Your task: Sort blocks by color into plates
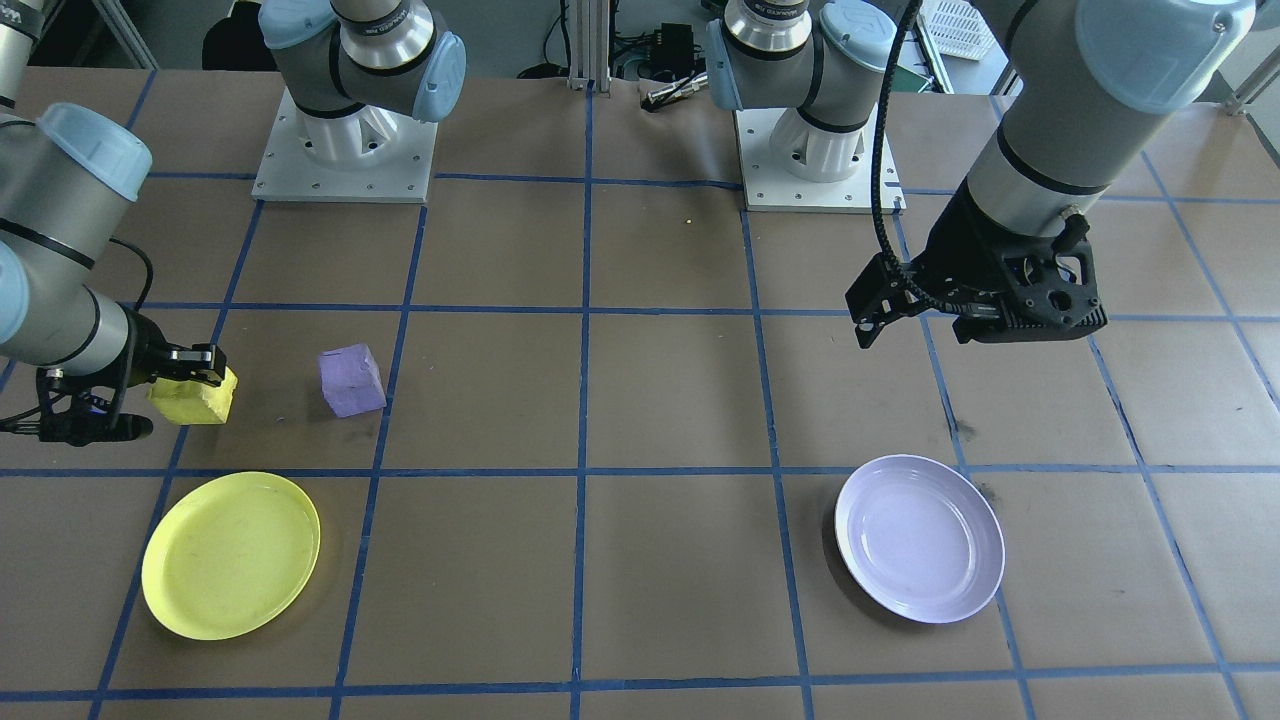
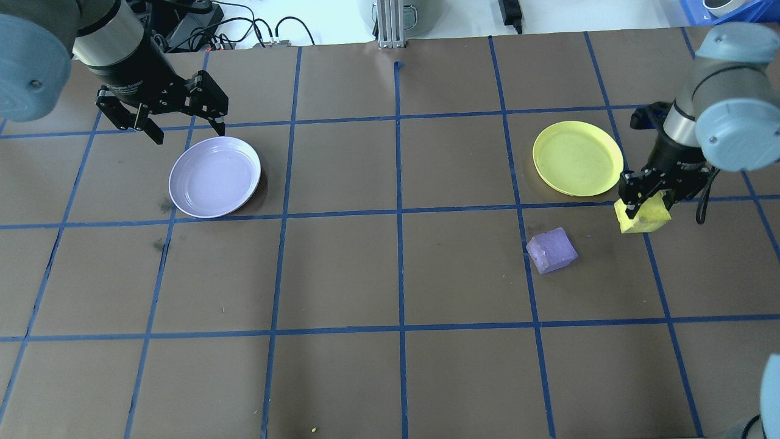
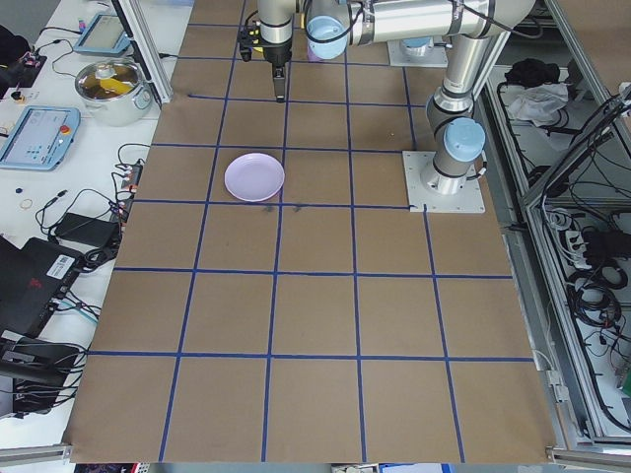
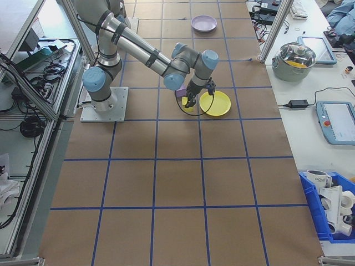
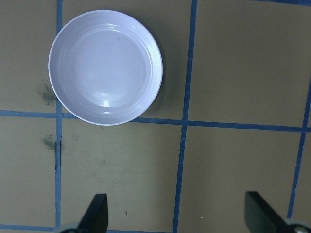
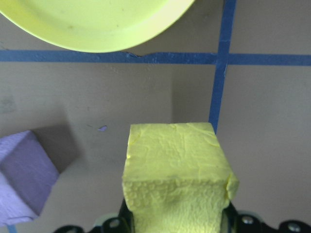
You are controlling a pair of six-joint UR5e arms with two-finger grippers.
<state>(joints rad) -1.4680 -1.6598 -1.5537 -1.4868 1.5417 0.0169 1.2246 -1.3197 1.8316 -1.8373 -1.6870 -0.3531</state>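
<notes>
We see the right gripper [image 2: 645, 204] clamping the rough yellow foam cube [image 2: 641, 217] beside the smooth round yellow plastic plate [image 2: 577, 158], the purple foam cube [image 2: 551, 250] nearby on the desk [image 2: 390, 274], while the left gripper [image 2: 183, 128] hangs wide by the lavender plate [image 2: 214, 177].

Yellow block [image 6: 176, 174] near yellow plate [image 6: 97, 22]

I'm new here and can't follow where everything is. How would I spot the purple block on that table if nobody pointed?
Find the bright yellow plate on the brown table crossed by blue tape. Just beside it, the right gripper holds a yellow block. The purple block lies next to that one, loose on the paper: the only small purple cube, untouched, far from the lavender plate.
</notes>
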